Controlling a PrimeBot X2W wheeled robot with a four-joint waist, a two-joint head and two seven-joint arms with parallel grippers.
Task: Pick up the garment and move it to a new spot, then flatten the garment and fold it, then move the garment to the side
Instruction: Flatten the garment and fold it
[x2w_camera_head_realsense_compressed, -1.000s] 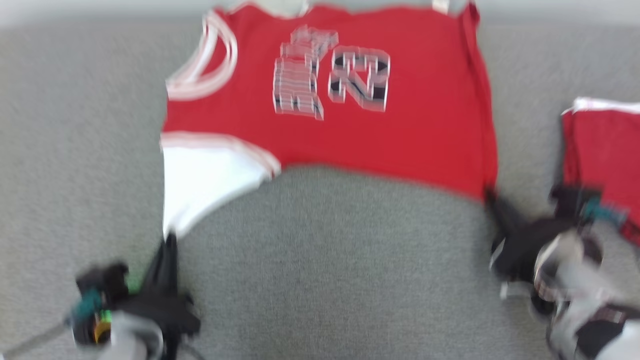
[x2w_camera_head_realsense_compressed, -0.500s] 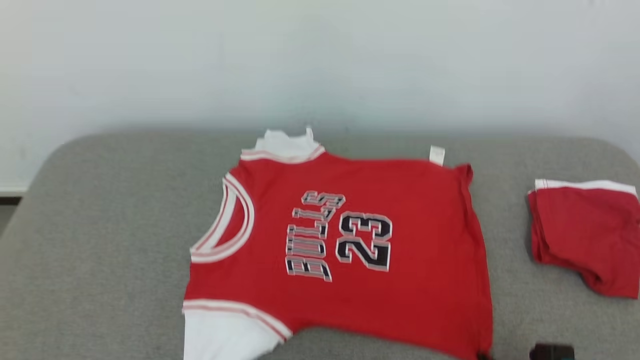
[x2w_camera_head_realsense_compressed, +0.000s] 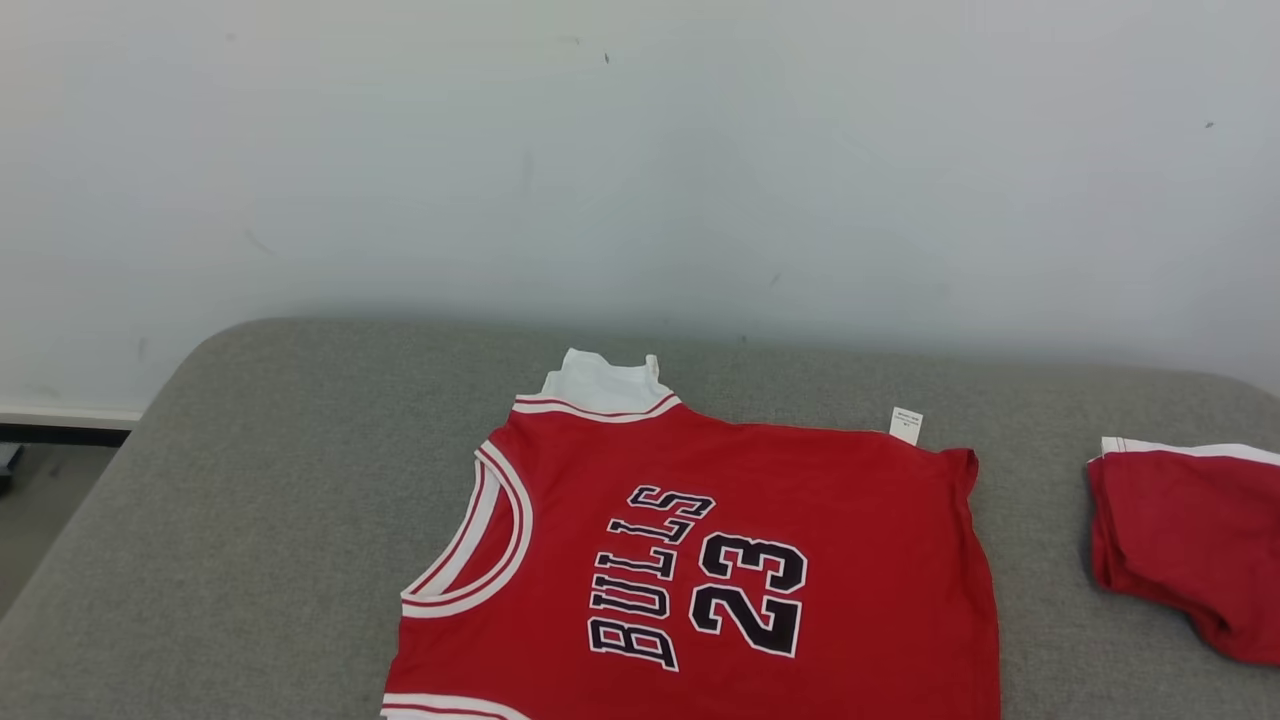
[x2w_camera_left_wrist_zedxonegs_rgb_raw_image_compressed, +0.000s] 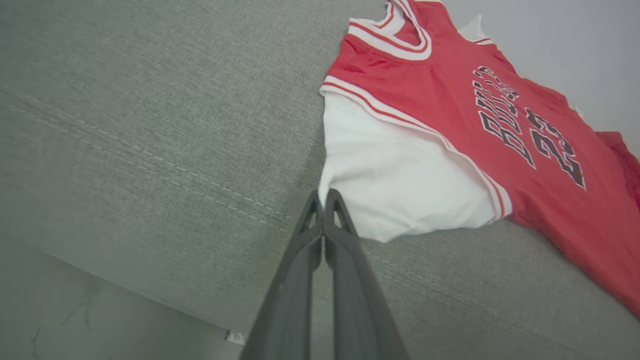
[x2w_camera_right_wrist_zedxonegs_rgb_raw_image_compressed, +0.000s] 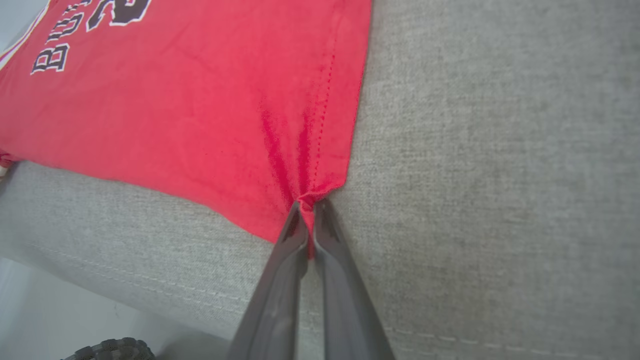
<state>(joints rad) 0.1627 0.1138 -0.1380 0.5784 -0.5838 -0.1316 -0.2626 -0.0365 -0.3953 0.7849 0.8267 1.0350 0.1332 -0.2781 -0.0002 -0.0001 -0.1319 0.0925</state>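
On the grey woven cushion, the red knit Bulls jersey lies flat, collar-to-hem running left to right. Right gripper is clamped on the puckered hem corner. Left gripper has its jaws together at the soft white sleeve, can't tell if cloth's nipped.

Right hand pinching a corner of the red jersey

The two dark fingers rise from the bottom centre of the frame, closed together on the jersey's lower corner, where the cloth gathers into small creases. The stitched hem runs up from the pinch toward the top edge. Black lettering shows at the upper left. Grey woven bench covers the right half, and a dark ridged object sits at the bottom left.
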